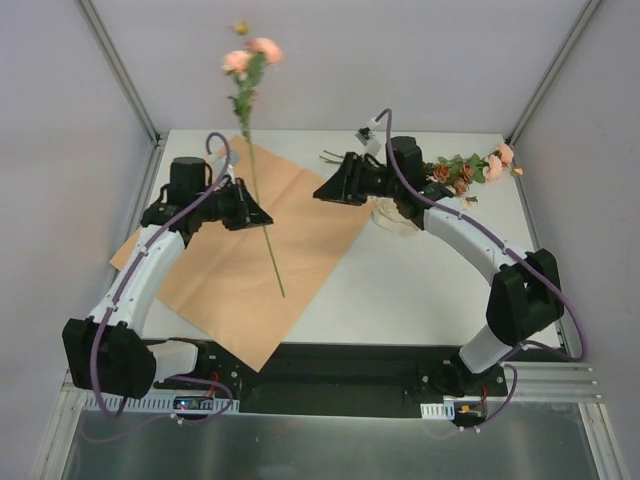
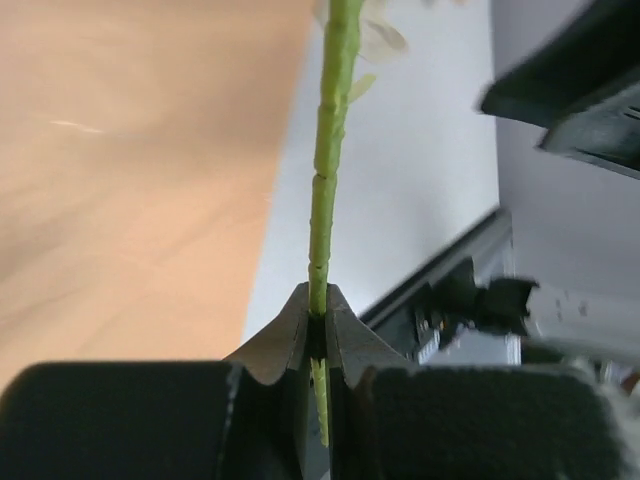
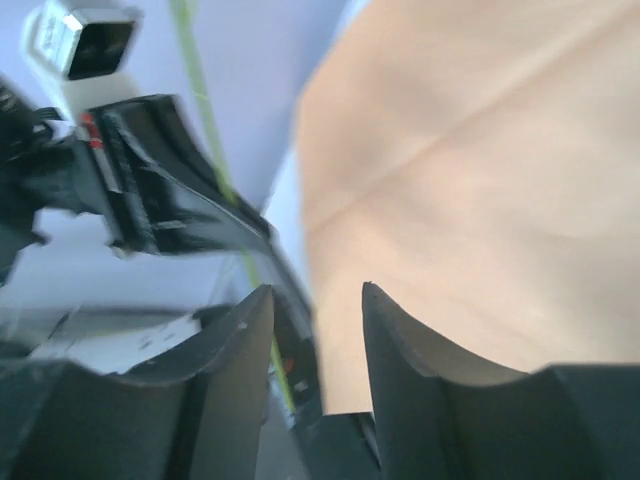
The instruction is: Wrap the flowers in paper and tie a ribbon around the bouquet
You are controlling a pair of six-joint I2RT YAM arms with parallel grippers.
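The paper [image 1: 255, 265] lies flat on the table with its orange-tan face up. One of the flowers, a long green stem [image 1: 272, 255] with pink blooms [image 1: 252, 55], stands slanted over the paper. My left gripper [image 1: 263, 216] is shut on that stem [image 2: 328, 150], which runs between the fingertips [image 2: 317, 320]. My right gripper [image 1: 322, 192] hangs open over the paper's far right edge, holding nothing [image 3: 318, 300]. More flowers [image 1: 470, 168] lie at the back right behind the right arm. A cream heap, perhaps the ribbon [image 1: 385, 216], shows partly under the right forearm. No bouquet is in view.
Grey walls close in the table [image 1: 400, 290] at the back and both sides. The paper's near corner [image 1: 258, 362] overhangs the front edge by the arm bases. The two grippers face each other a short gap apart above the paper.
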